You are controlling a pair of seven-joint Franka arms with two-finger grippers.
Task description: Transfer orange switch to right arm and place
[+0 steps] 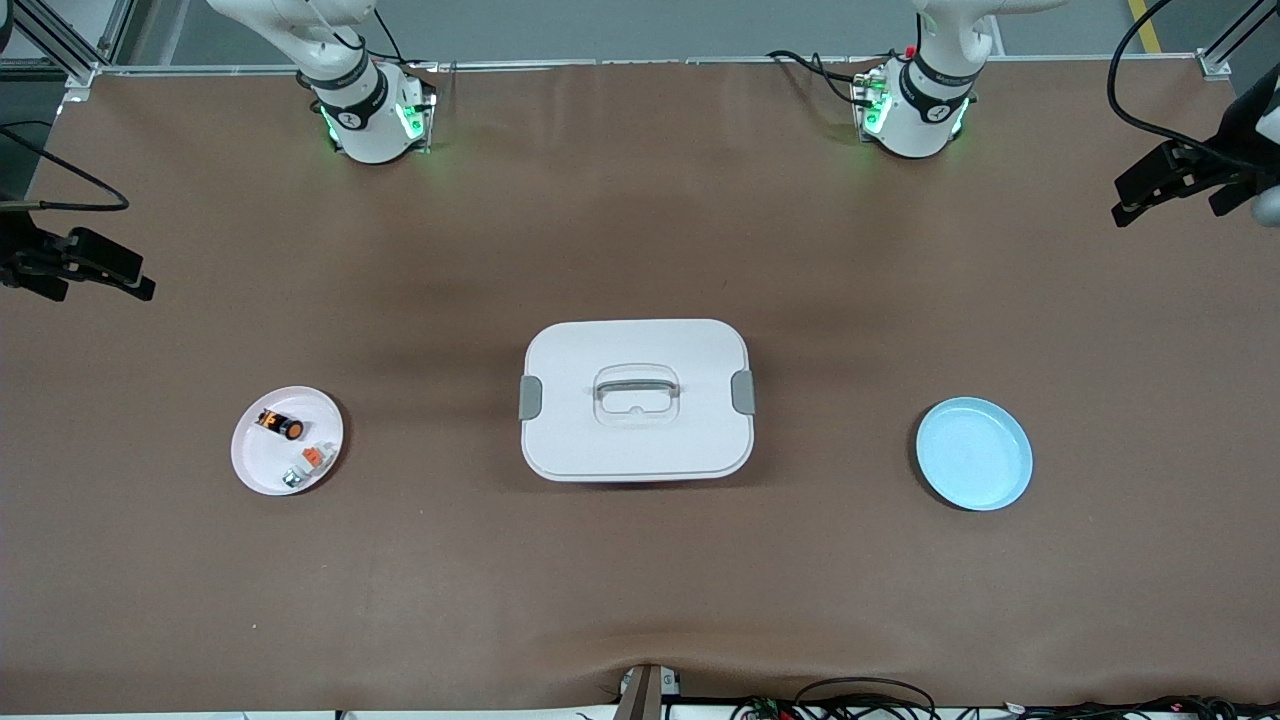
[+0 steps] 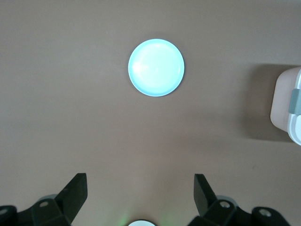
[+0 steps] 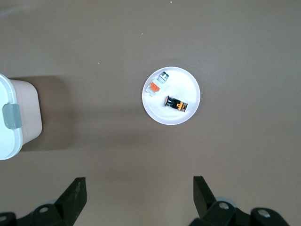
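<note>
Brown worktop [image 1: 640, 230] carries a white plate [image 1: 252, 462] holding the orange switch [image 1: 281, 424] and a black-and-orange battery, below the open, empty right end effector [image 3: 139, 197]. A lidded white box [image 1: 637, 400] sits mid-worktop. An empty blue plate [image 1: 974, 453] lies under the open left end effector [image 2: 140, 195].

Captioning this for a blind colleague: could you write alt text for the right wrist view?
A small white plate on a brown table holds a black-and-orange battery, lying on its side, beside the orange switch, a small white piece with an orange tab. The right tool hangs open above the bare table, holding nothing; a white lidded box shows at the edge.
</note>
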